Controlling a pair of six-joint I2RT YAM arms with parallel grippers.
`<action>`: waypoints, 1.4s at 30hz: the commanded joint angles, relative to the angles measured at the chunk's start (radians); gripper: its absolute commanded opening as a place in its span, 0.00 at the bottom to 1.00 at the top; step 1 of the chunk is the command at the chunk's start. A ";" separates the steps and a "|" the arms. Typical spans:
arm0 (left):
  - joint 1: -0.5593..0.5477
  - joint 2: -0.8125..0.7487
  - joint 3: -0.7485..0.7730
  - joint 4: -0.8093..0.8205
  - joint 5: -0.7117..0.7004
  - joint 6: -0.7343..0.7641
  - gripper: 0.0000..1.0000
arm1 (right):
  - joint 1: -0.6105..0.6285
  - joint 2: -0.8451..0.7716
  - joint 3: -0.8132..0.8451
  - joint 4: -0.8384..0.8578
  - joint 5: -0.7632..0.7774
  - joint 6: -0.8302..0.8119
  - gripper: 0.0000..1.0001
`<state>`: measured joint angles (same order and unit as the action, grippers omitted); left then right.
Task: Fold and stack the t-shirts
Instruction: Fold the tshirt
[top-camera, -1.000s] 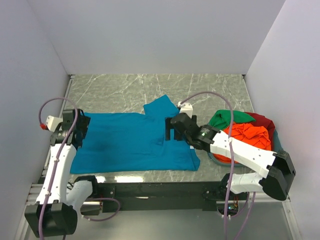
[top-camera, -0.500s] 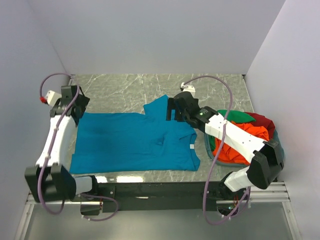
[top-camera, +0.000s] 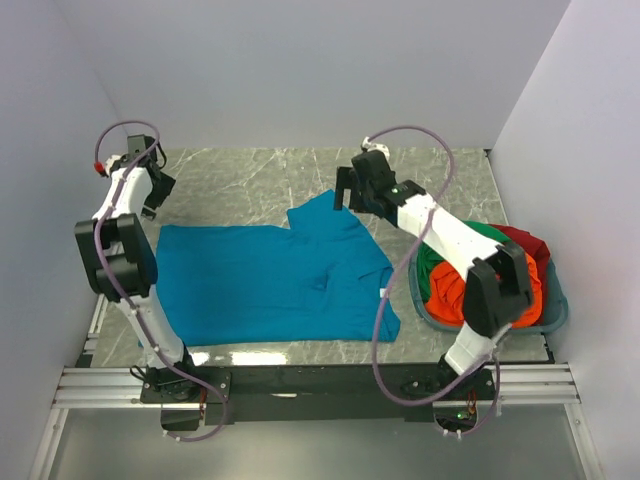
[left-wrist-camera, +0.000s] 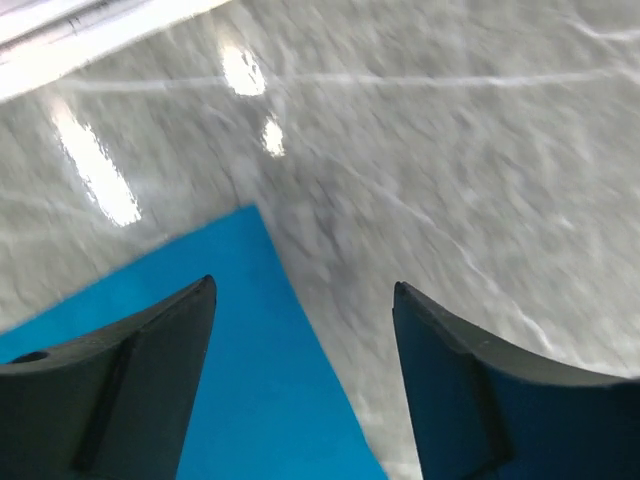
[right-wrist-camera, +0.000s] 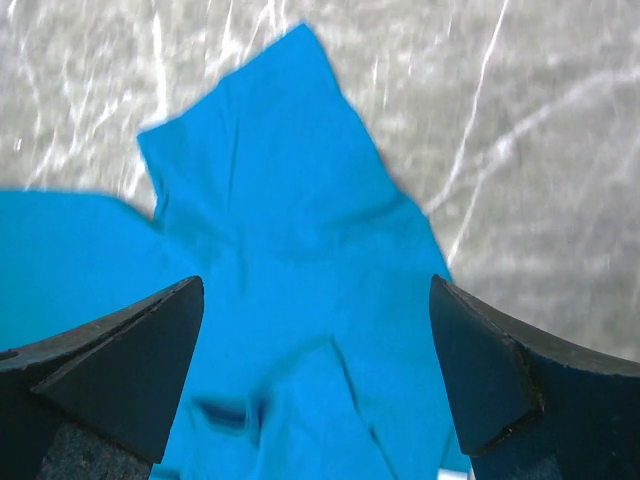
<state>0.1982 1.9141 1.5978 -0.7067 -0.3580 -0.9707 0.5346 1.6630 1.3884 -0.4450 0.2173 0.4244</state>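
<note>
A teal-blue t-shirt lies spread flat on the marble table, its sleeve pointing up at the centre. My left gripper is open and empty above the shirt's far left corner. My right gripper is open and empty above the upper sleeve. Orange-red, green and dark red t-shirts lie bunched in the basket at the right.
The teal-grey plastic basket sits at the table's right edge. White walls close in the table on the left, back and right. Bare marble lies behind the shirt. A metal rail runs along the near edge.
Both arms have swung away from me, towards the back of the table. The left gripper moved from the shirt's left edge to its far left corner. The right gripper moved from the collar area to the upper sleeve.
</note>
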 joint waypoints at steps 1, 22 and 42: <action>0.015 0.068 0.106 -0.080 -0.013 0.033 0.76 | -0.041 0.113 0.132 0.017 -0.058 -0.030 1.00; 0.017 0.303 0.174 -0.135 -0.022 0.029 0.54 | -0.113 0.679 0.811 -0.084 -0.136 -0.018 0.99; 0.012 0.286 0.091 -0.112 0.028 0.030 0.01 | -0.116 0.879 0.945 -0.037 -0.179 0.096 0.99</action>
<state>0.2153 2.1963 1.7226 -0.8227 -0.3763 -0.9382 0.4244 2.5366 2.2990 -0.4961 0.0563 0.5049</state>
